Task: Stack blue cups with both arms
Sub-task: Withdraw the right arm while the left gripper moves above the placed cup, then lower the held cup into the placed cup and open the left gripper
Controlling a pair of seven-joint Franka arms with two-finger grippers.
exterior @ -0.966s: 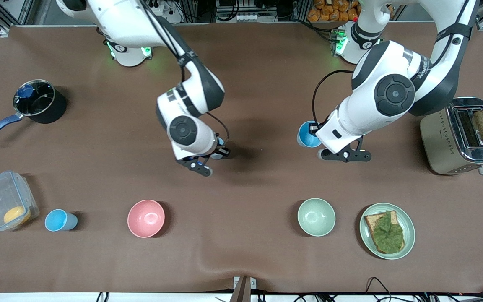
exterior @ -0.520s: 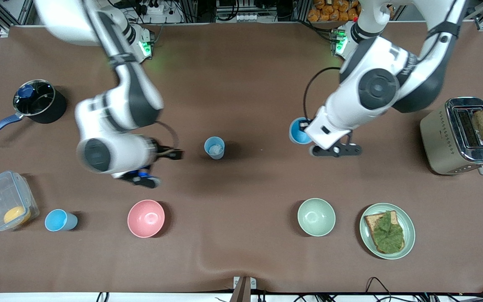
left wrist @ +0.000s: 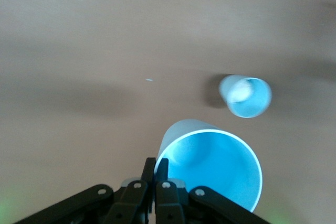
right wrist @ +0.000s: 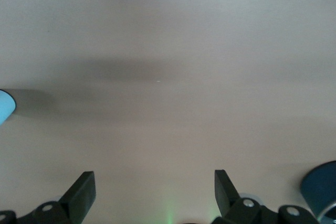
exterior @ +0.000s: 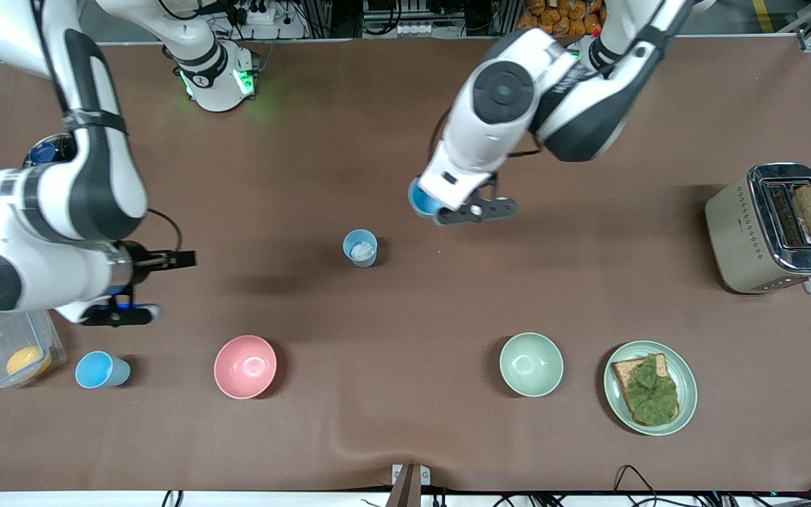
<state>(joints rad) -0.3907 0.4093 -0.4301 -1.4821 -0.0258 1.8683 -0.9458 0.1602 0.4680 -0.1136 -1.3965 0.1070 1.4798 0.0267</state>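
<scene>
My left gripper (exterior: 435, 210) is shut on the rim of a bright blue cup (exterior: 419, 200) and holds it in the air over the table's middle. In the left wrist view its fingers (left wrist: 156, 163) pinch the wall of that cup (left wrist: 215, 166). A paler blue cup with a whitish inside (exterior: 360, 248) stands upright on the table, also showing in the left wrist view (left wrist: 245, 96). Another blue cup (exterior: 100, 370) stands beside the clear container. My right gripper (exterior: 122, 314) is open and empty high above the table; its jaws (right wrist: 154, 190) stand wide apart, the cup's edge (right wrist: 5, 106) in view.
A pink bowl (exterior: 245, 366), a pale green bowl (exterior: 531, 364) and a plate with toast (exterior: 650, 387) sit along the near side. A clear container (exterior: 4, 345) and a saucepan (exterior: 60, 169) are at the right arm's end, a toaster (exterior: 771, 229) at the left arm's end.
My right arm left the paler cup standing mid-table and swung toward its own end, now open near the container. My left arm carried its blue cup toward the table's middle.
</scene>
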